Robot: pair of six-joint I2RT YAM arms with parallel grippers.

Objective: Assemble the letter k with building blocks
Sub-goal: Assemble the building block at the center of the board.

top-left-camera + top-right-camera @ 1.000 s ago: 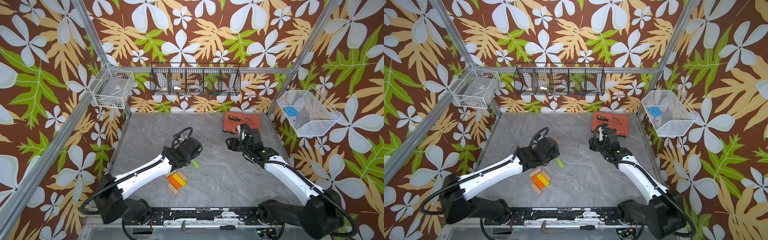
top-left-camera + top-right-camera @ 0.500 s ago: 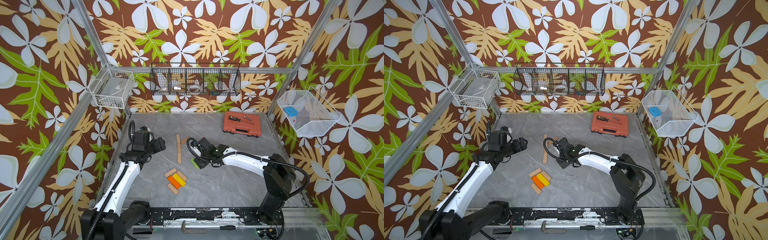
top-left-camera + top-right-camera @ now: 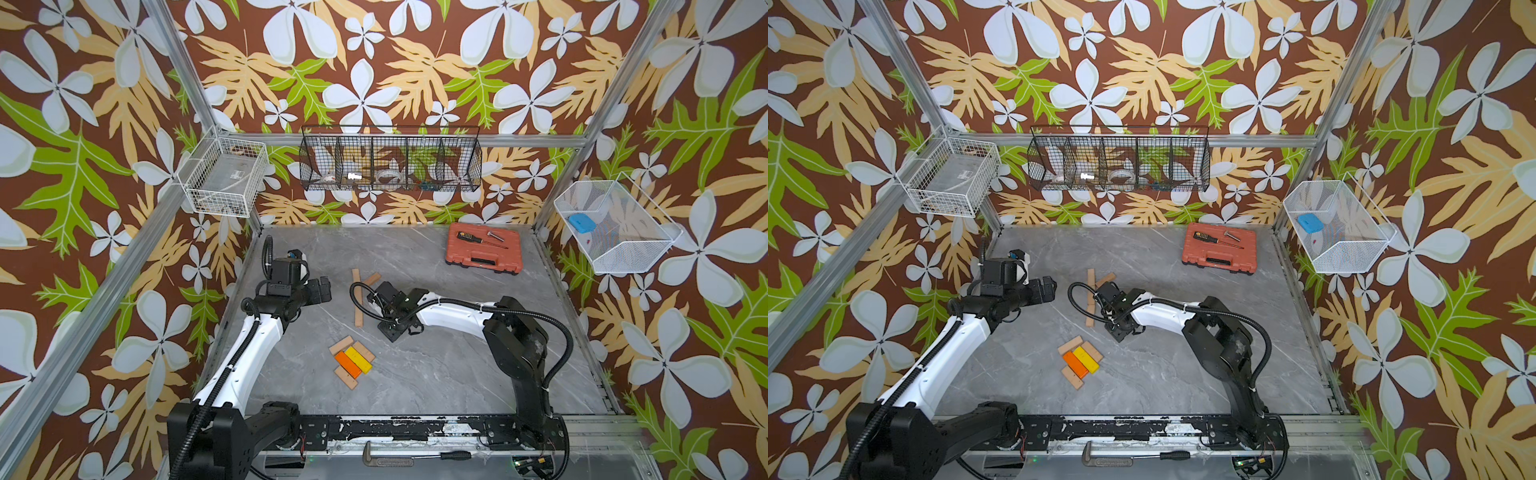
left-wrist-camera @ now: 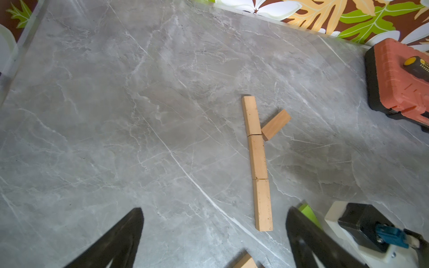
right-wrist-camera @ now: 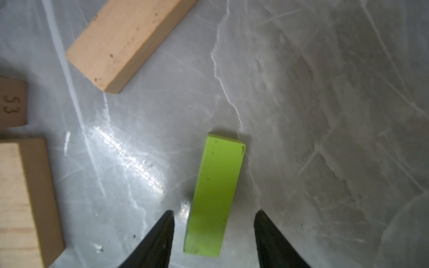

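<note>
The building blocks lie on the grey table. Three plain wood planks (image 4: 257, 155) stand end to end in a line, and a fourth, slanted plank (image 4: 276, 125) touches that line near its far end. The green block (image 5: 218, 192) lies flat between the fingers of my right gripper (image 5: 214, 222), which is open with a gap on each side; in both top views this gripper (image 3: 394, 329) hides it. An orange block (image 3: 348, 362) and a yellow block (image 3: 360, 358) sit in a small cluster with plain planks. My left gripper (image 3: 320, 289) hovers open and empty at the left.
A red-orange tool case (image 3: 484, 248) with a screwdriver on it sits at the back right. Wire baskets hang on the walls: white (image 3: 224, 176) at the left, black (image 3: 390, 160) at the back, white (image 3: 611, 226) at the right.
The left arm drew back from the middle to the left side and its gripper opened. The right arm swung from beside the tool case down over the green block, its jaws narrowing around it.
</note>
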